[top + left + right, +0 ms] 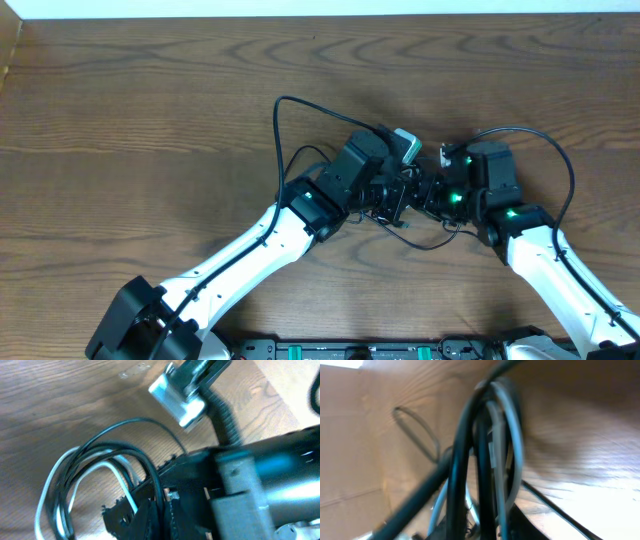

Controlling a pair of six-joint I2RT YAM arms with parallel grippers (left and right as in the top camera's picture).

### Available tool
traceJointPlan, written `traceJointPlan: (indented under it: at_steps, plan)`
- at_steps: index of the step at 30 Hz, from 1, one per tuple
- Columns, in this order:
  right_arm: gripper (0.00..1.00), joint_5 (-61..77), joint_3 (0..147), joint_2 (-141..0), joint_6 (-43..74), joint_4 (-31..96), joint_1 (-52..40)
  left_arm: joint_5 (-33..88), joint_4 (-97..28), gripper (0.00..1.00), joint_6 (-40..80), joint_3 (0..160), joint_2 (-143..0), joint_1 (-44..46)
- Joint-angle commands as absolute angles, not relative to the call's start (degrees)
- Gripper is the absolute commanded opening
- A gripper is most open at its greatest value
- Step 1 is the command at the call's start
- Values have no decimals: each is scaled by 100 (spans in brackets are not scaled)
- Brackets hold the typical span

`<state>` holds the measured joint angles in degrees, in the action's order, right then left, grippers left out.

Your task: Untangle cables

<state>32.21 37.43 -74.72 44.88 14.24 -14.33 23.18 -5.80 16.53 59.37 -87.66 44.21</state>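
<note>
**Grippers nose to nose over the knot, mid-table**

We note the left gripper (398, 195) has its fingers together, clamped on the cables (107, 463): in its wrist view black and white loops rise off the table (150, 120) and run into the jaws. We judge this to be an anchor hold, keeping the bundle lifted and taut so a single strand can be drawn out from the other side. The right gripper (432, 192) sits just beside it, facing in. Its wrist view is filled with blurred dark and pale cords pressed close to the lens and its fingers do not show, so we cannot tell whether they stand apart or together. The bundle sits between the two grippers near the table's middle, and a slack black loop (425, 243) trails toward the near edge. The white cord threads inside the black loops, so nothing is separated yet. No containers are in view.
</note>
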Motion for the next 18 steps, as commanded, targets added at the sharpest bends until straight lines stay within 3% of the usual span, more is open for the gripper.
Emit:
traceJointPlan:
  at_steps: [1,10,15,18]
  plan:
    - [15,2154,3739,-7417,4685,1743,-1553,2696,-532,8,1658,6036,-8637,4281]
    - [1,1236,3739,-7415,4357,2532,-1546,2698,-585,8,1660,6036,-8567,3238]
    - [1,1376,3741,-7413,4156,2499,-1546,2609,-775,9,1658,6034,-8567,2893]
    - [1,2075,3741,-7413,3579,2329,-1542,2084,-989,17,1658,6034,-8567,2851]
